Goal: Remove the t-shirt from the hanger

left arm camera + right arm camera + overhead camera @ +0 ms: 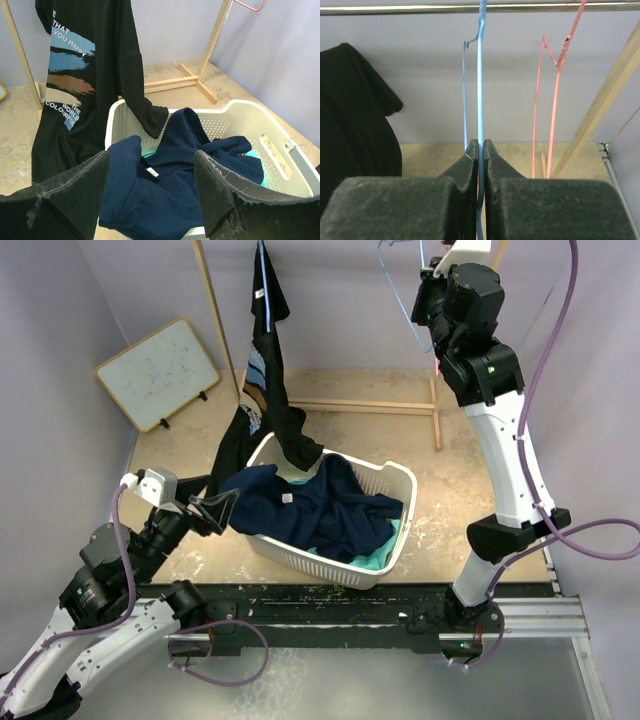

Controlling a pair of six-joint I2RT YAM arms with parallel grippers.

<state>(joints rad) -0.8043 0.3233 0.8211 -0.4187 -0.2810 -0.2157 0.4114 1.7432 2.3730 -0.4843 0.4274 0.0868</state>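
A black t-shirt [265,390] with a blue and brown print hangs from a blue hanger [264,280] on the rack at the top centre; its lower sleeve droops into the white basket [400,483]. It also shows in the left wrist view [85,75] and at the left of the right wrist view [355,125]. My right gripper [428,285] is raised at the rail and shut on the wire of an empty light blue hanger [481,100]. My left gripper [205,508] is open and empty, just left of the basket, with a navy shirt [165,195] seen between its fingers [220,190].
The basket [280,145] holds the navy shirt [310,505] and a teal garment. An empty pink hanger [552,100] hangs on the rail [420,8] right of the blue one. The wooden rack foot [370,405] lies behind the basket. A whiteboard [158,373] leans at the left wall.
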